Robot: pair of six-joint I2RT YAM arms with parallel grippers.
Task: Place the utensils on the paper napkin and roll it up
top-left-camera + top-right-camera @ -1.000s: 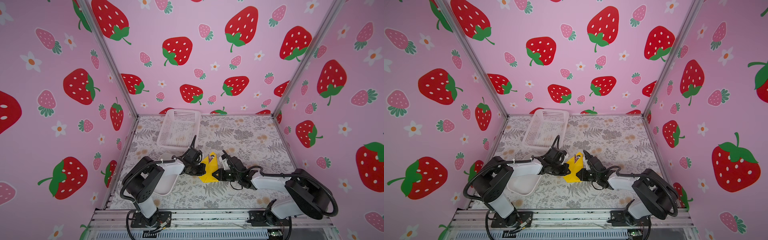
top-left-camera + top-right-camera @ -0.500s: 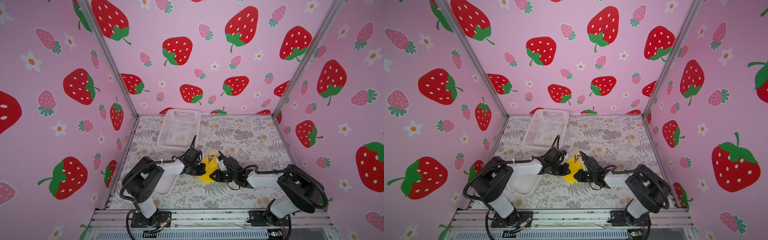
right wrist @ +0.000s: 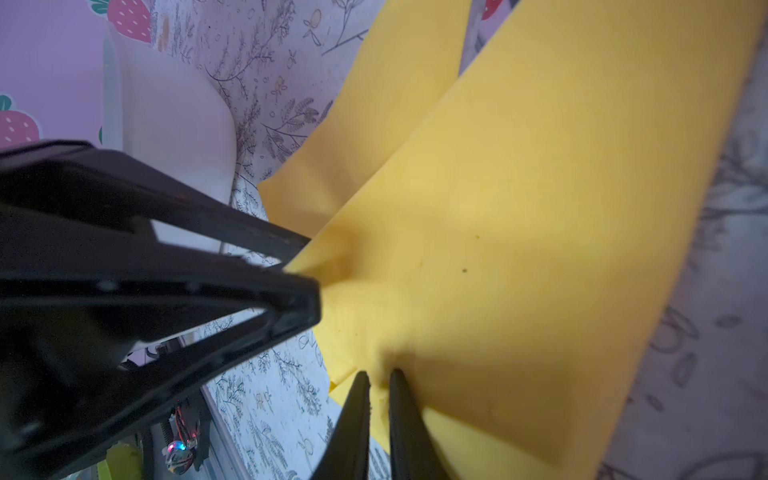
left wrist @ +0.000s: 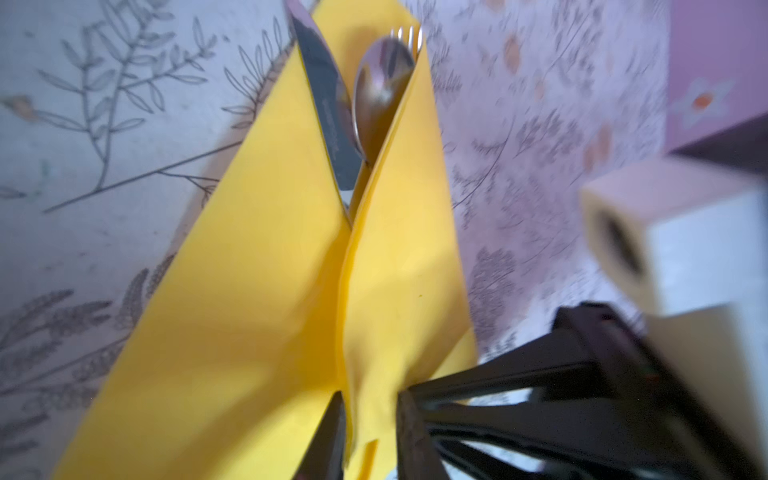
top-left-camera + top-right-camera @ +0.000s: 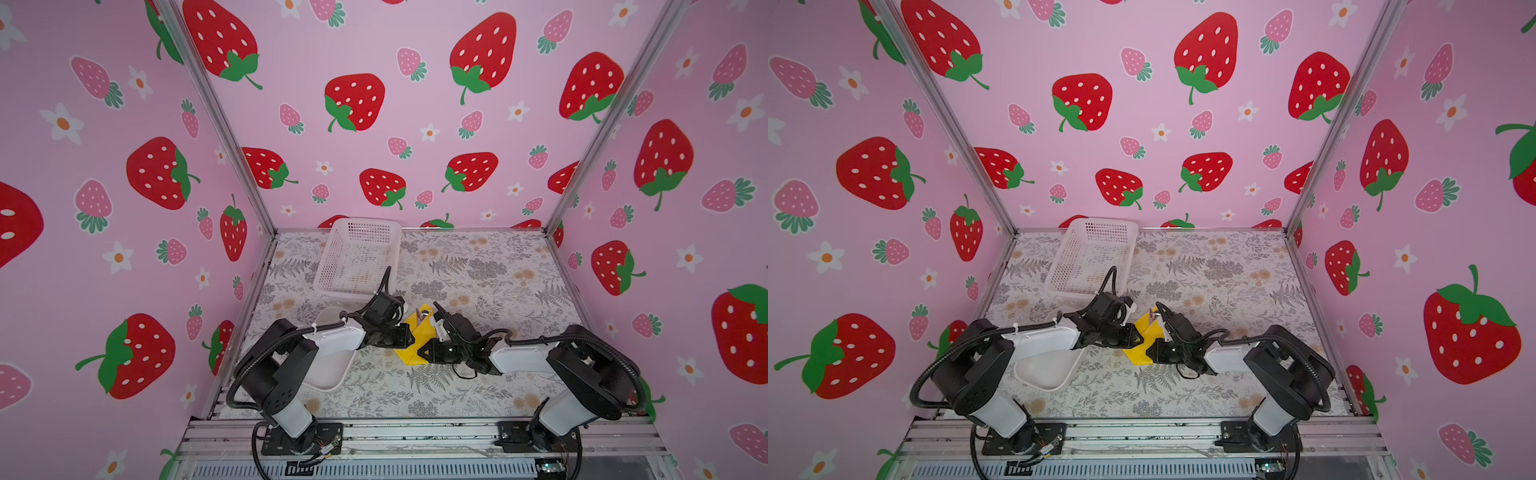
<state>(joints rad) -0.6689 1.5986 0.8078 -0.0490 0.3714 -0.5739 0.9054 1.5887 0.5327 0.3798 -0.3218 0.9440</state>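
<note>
Three utensils (image 4: pixel 374 112) lie bundled in the yellow paper napkin (image 4: pixel 249 291). In the left wrist view a knife (image 4: pixel 328 104), a spoon (image 4: pixel 380 79) and the tines of a fork (image 4: pixel 409 35) stick out of its far end, close together. Their handles are hidden under the paper. Two flaps of the napkin are folded in over the handles and meet along a seam, one flap overlapping the other.

In both top views the paper napkin (image 5: pixel 424 330) (image 5: pixel 1150 328) sits on the floral tabletop (image 5: pixel 478 270) near the front middle. It is near the white smooth tray (image 5: pixel 328 370) and in front of the white perforated basket (image 5: pixel 330 262), apart from it. A glint of metal shows at the napkin's far tip.

The left gripper (image 5: pixel 411 338) (image 5: pixel 1139 338) reaches in from the tray side and the right gripper (image 5: pixel 420 353) (image 5: pixel 1149 353) from the opposite side. Their tips nearly meet at the napkin's near end.

In its own wrist view the left gripper (image 4: pixel 371 397) has its jaws a little apart, with the folded edge of a flap running between them. The right wrist view shows the same gap at its tips, with a pucker of paper pointing into it.

The right gripper (image 3: pixel 379 372) has its jaws drawn to a narrow slit and pinches the yellow paper, which creases around the tips. The left wrist view is partly blurred.
</note>
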